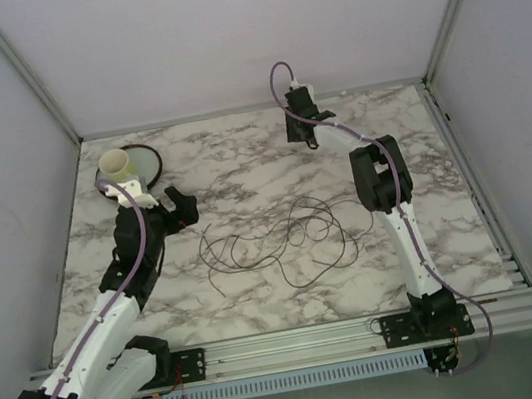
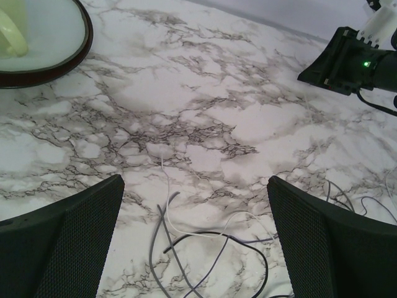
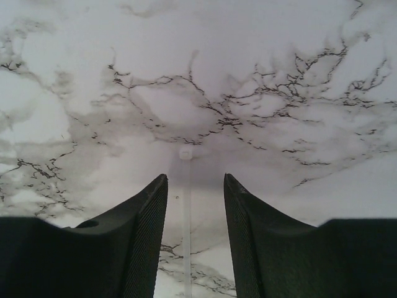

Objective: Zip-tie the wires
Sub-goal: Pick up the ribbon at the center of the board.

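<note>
Marble table (image 1: 240, 163), wires (image 1: 283, 242) sprawled loose around the middle. Left gripper (image 1: 184, 208) sits at their 10 o'clock, jaws wide, holding nothing. Right gripper (image 3: 195, 177) is up at 1 o'clock, jaws partway apart, straddling a white zip tie (image 3: 187, 205) lying flat, not pinching it.

White arms (image 1: 413, 247), black joints (image 1: 380, 173), purple cables (image 1: 275, 85), textured black claw fingers (image 2: 68, 242), green light (image 2: 366, 63)

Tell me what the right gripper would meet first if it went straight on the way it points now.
Probably the thin white plastic zip tie lying on the marble-patterned table, directly ahead of the right gripper; depth is unclear.
</note>
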`<act>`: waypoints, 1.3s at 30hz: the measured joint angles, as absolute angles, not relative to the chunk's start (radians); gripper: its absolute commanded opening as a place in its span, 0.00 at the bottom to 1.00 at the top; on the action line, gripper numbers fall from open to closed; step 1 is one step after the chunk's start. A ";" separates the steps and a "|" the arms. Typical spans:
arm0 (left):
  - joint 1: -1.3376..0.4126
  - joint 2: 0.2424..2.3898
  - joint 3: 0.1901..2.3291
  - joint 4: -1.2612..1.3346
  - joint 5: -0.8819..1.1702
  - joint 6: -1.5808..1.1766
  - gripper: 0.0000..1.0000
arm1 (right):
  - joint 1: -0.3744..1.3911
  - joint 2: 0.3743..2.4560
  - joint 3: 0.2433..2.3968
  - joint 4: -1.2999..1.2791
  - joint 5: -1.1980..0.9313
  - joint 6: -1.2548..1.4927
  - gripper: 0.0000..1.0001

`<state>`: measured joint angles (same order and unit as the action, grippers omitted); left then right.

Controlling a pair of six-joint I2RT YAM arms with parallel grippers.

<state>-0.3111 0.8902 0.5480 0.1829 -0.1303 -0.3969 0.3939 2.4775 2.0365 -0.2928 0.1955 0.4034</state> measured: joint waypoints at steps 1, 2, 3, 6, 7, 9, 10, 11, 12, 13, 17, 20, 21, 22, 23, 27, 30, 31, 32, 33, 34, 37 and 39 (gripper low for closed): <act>-0.311 0.896 0.548 0.183 -0.130 -0.397 1.00 | 0.393 2.483 2.045 -0.295 0.192 0.403 0.39; -0.311 0.901 0.548 0.183 -0.130 -0.397 1.00 | 0.393 2.489 2.052 -0.299 0.191 0.403 0.37; -0.311 0.905 0.548 0.183 -0.130 -0.397 1.00 | 0.393 2.492 2.056 -0.300 0.190 0.403 0.36; -0.311 0.912 0.549 0.183 -0.130 -0.397 1.00 | 0.393 2.503 2.075 -0.306 0.187 0.402 0.31; -0.311 0.913 0.549 0.184 -0.130 -0.397 1.00 | 0.392 2.507 2.081 -0.307 0.186 0.400 0.29; -0.311 0.914 0.549 0.184 -0.130 -0.397 1.00 | 0.392 2.512 2.087 -0.307 0.186 0.398 0.28; -0.311 0.915 0.549 0.184 -0.130 -0.397 1.00 | 0.392 2.514 2.091 -0.310 0.186 0.396 0.28; -0.311 0.915 0.549 0.184 -0.130 -0.397 1.00 | 0.391 2.516 2.096 -0.311 0.186 0.395 0.27; -0.311 0.915 0.549 0.184 -0.130 -0.397 1.00 | 0.391 2.519 2.099 -0.311 0.186 0.393 0.26; -0.311 0.915 0.549 0.184 -0.130 -0.397 1.00 | 0.391 2.521 2.103 -0.312 0.186 0.392 0.25; -0.311 0.915 0.549 0.186 -0.130 -0.397 1.00 | 0.391 2.531 2.119 -0.317 0.186 0.386 0.25; -0.311 0.915 0.549 0.191 -0.130 -0.397 1.00 | 0.391 2.542 2.138 -0.324 0.186 0.381 0.23; -0.311 0.915 0.549 0.191 -0.130 -0.397 1.00 | 0.391 2.546 2.146 -0.325 0.186 0.378 0.23; -0.311 0.915 0.549 0.191 -0.130 -0.397 1.00 | 0.391 2.551 2.151 -0.325 0.186 0.377 0.22; -0.311 0.915 0.549 0.191 -0.130 -0.397 1.00 | 0.391 2.553 2.155 -0.325 0.186 0.376 0.22; -0.311 0.915 0.549 0.191 -0.130 -0.397 1.00 | 0.392 2.559 2.164 -0.326 0.187 0.373 0.20; -0.311 0.915 0.549 0.191 -0.130 -0.397 1.00 | 0.396 2.561 2.167 -0.326 0.188 0.373 0.18; -0.311 0.915 0.549 0.191 -0.130 -0.397 1.00 | 0.397 2.562 2.169 -0.327 0.188 0.373 0.18; -0.311 0.915 0.549 0.191 -0.130 -0.397 1.00 | 0.397 2.562 2.169 -0.327 0.189 0.373 0.18; -0.311 0.915 0.549 0.191 -0.130 -0.397 1.00 | 0.397 2.562 2.169 -0.327 0.189 0.373 0.17; -0.311 0.915 0.549 0.191 -0.130 -0.397 1.00 | 0.398 2.562 2.169 -0.327 0.189 0.373 0.17; -0.311 0.915 0.549 0.191 -0.130 -0.397 1.00 | 0.399 2.564 2.172 -0.327 0.192 0.370 0.16; -0.311 0.914 0.549 0.191 -0.130 -0.397 1.00 | 0.400 2.569 2.179 -0.329 0.194 0.366 0.15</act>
<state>-0.3111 0.9142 0.5491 0.1913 -0.1295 -0.3969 0.4004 2.5687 2.1788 -0.3294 0.1940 0.3660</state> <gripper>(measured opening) 0.997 0.159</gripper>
